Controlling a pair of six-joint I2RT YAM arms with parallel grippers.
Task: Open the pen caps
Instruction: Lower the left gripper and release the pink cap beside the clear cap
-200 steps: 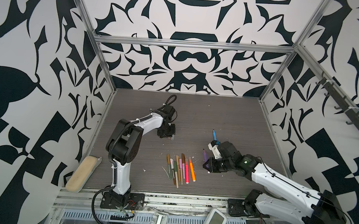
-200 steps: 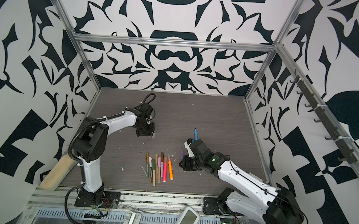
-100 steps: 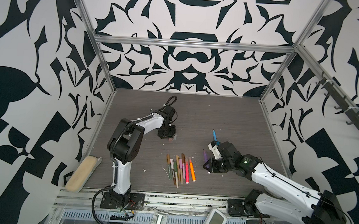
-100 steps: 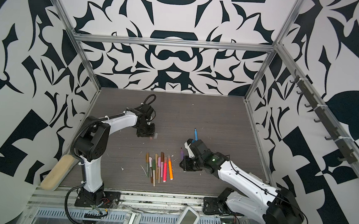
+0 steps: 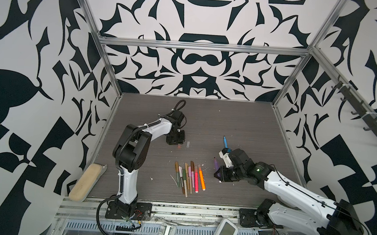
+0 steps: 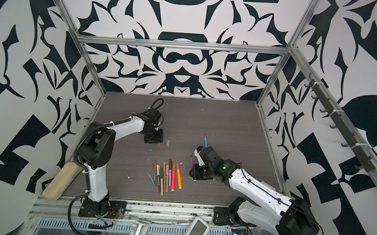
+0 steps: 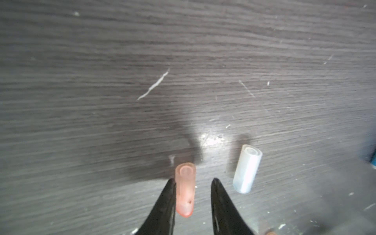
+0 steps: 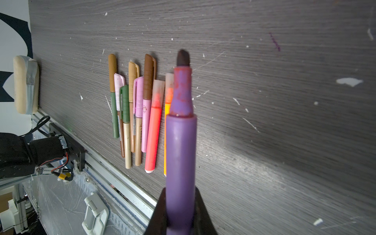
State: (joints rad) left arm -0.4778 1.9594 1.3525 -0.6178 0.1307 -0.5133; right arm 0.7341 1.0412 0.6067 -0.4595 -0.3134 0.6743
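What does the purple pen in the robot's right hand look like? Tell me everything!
The purple marker is a thick, smooth plastic tube with its cap off. A narrower neck, smeared reddish, ends in a dark, blunt tip. The right gripper pinches its barrel from both sides, holding it off the table; nothing else touches it.

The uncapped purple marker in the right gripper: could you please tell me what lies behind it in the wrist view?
An orange marker with a translucent cap lies on the dark wood-grain table. The purple marker covers most of its barrel.
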